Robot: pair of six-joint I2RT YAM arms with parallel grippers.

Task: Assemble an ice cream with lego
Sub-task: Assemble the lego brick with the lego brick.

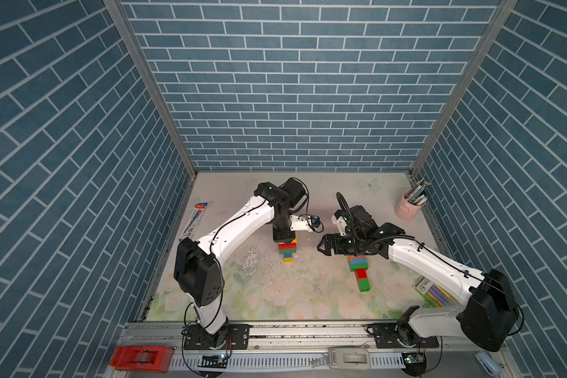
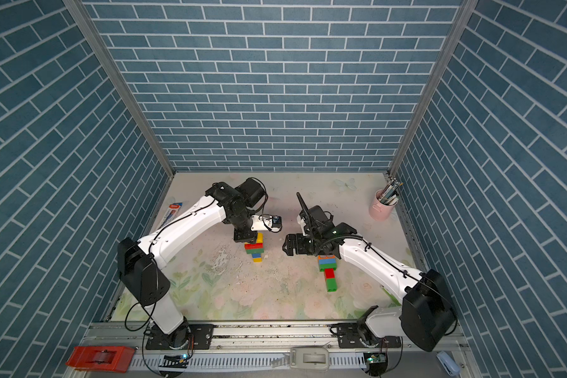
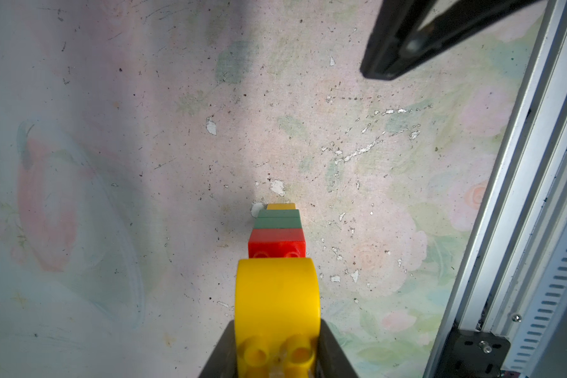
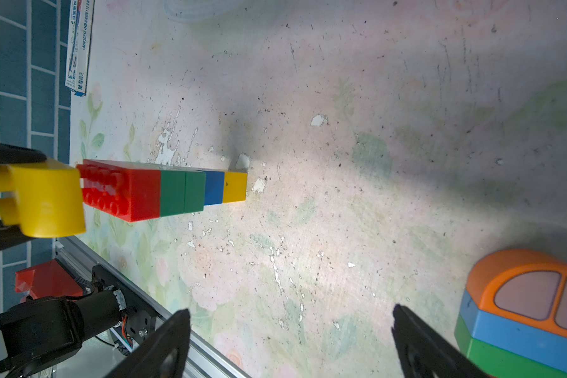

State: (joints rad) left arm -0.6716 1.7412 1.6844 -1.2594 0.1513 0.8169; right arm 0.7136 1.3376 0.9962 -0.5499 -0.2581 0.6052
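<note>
left gripper (image 3: 278, 353) clenching yellow rounded brick (image 3: 277, 294), seating it on red brick (image 4: 125, 193) topping upright stack (image 1: 287, 250), mid table (image 1: 275, 294). Needing stud alignment, straight-down press, no tipping. right gripper (image 4: 288, 314) hanging released beside orange-topped stack (image 1: 359, 270).

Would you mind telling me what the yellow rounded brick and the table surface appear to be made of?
The yellow rounded brick is likely moulded hard plastic: smooth, slightly glossy, with cast studs. The table surface seems to be a printed floral sheet, matte and worn; white chips show where the print has flaked.
</note>
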